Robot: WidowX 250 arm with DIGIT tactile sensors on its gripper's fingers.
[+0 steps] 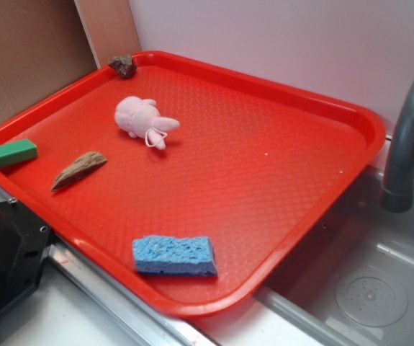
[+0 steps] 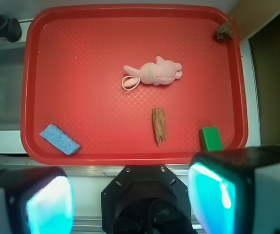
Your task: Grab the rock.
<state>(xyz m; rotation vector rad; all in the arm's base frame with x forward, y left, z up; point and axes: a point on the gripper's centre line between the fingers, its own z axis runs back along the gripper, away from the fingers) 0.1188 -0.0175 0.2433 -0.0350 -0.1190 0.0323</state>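
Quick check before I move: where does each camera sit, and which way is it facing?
Exterior: off the tray's corner, looking obliquely down across the red plastic tray beside the sink; the robot's black base shows at the left edge.
Wrist: high on the arm, looking straight down; the tool with wide-apart fingers fills the bottom.
Shared: small dark rough rock in a tray corner, pink plush toy.

the rock [image 1: 123,66] [image 2: 223,31] — small, dark, rough lump — lies in the tray's [image 1: 264,180] [image 2: 81,73] corner.
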